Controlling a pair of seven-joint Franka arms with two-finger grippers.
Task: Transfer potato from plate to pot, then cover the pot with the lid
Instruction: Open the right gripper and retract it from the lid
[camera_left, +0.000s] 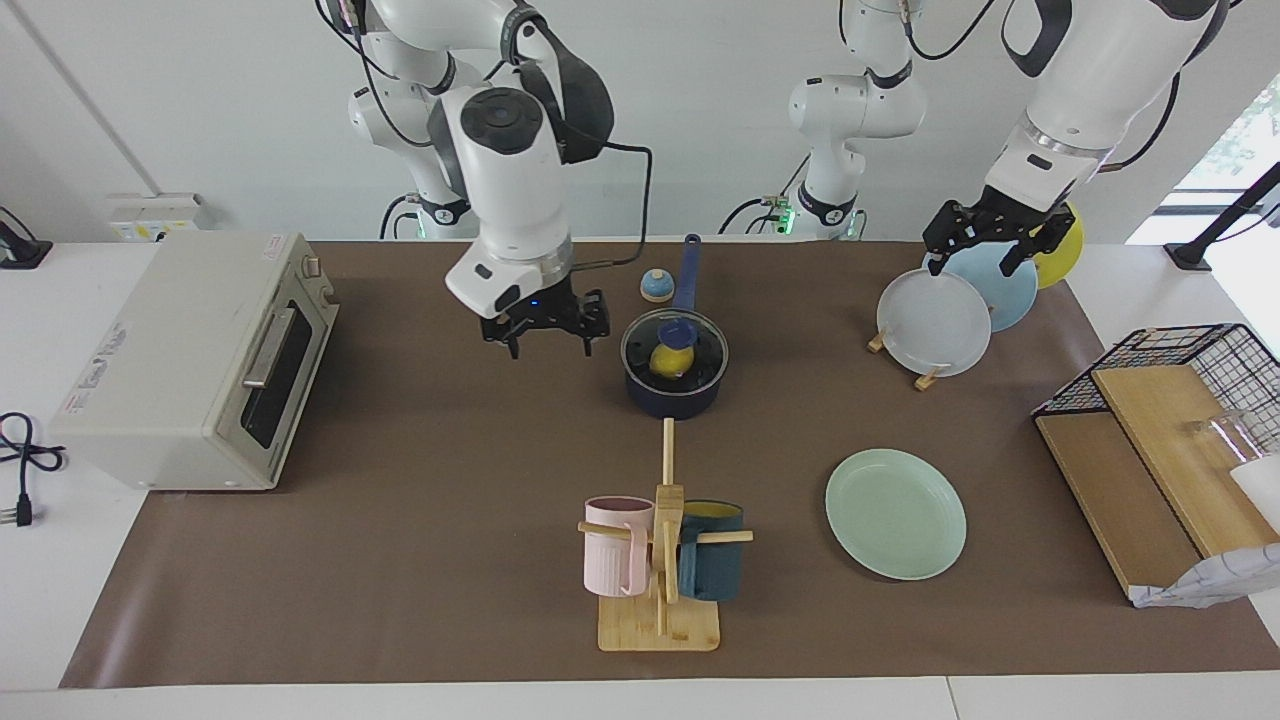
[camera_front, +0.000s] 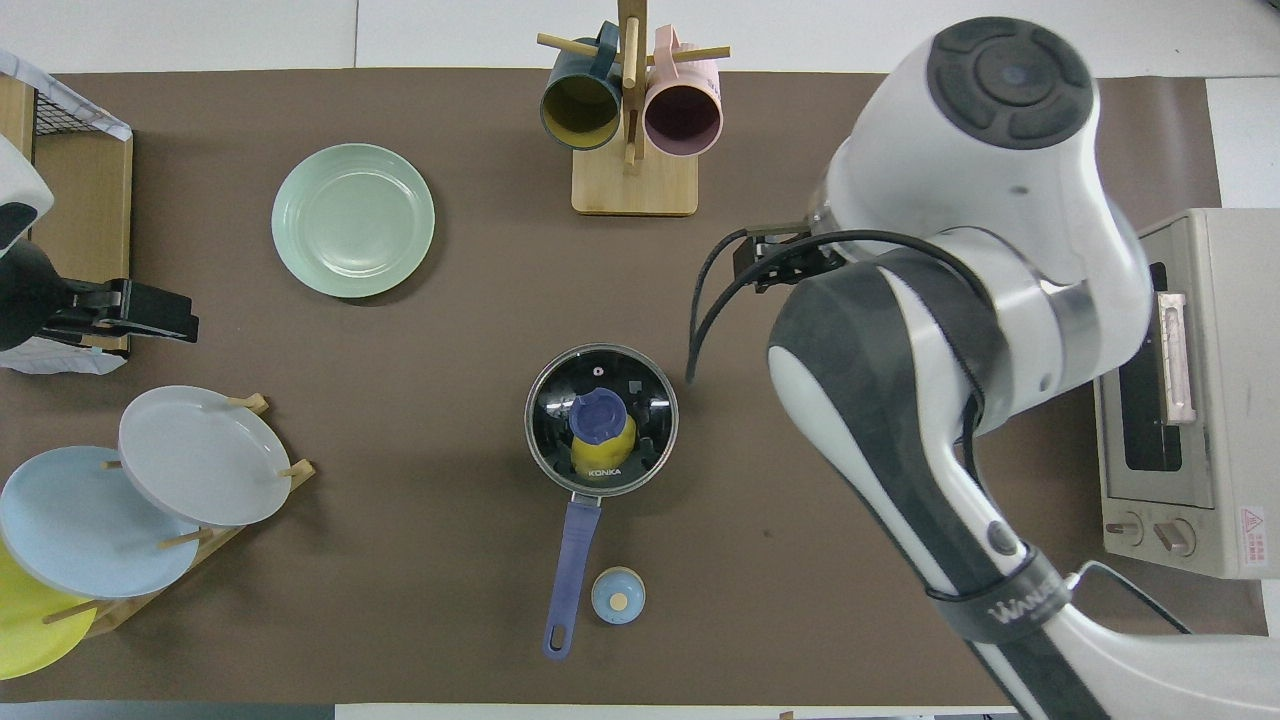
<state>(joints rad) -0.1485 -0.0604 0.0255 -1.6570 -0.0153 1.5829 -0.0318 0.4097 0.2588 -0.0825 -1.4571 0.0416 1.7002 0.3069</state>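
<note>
With the potato (camera_left: 668, 358) in the pot (camera_left: 675, 392) under the lid (camera_left: 674, 347), both steps look finished; the right gripper (camera_left: 545, 326), spread and empty, hangs beside the pot, so only withdrawal remains.

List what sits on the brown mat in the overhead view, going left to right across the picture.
Wooden rack of grey, light blue and yellow plates → pale mint-green round plate → dark navy saucepan under its clear glass lid → cream toaster oven.
</note>
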